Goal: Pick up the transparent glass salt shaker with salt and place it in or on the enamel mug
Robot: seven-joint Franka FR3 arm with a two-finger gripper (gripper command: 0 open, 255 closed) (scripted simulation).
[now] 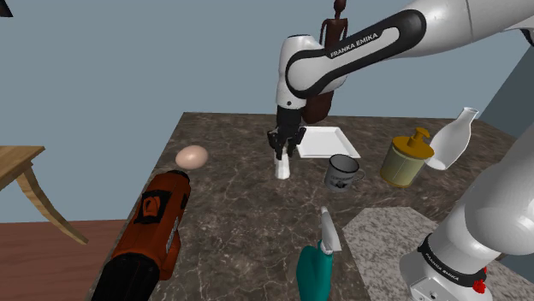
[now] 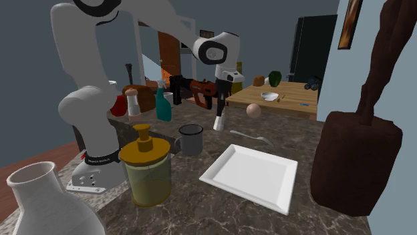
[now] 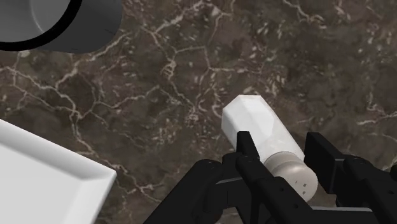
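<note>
The salt shaker is a small white-bodied shaker with a pale cap, upright on the dark marble counter. My black gripper comes down from above and is shut on its top. In the wrist view the fingers clasp the capped neck of the shaker. Its base looks to rest at the counter surface. The grey enamel mug stands upright a short way toward the shoulder view's right. In the second exterior view the mug is left of the shaker and the gripper.
A white square plate lies behind the mug. A yellow lidded jar and a white vase stand further right. An egg, an orange drill and a teal spray bottle lie nearer. A brown figure stands beside the plate.
</note>
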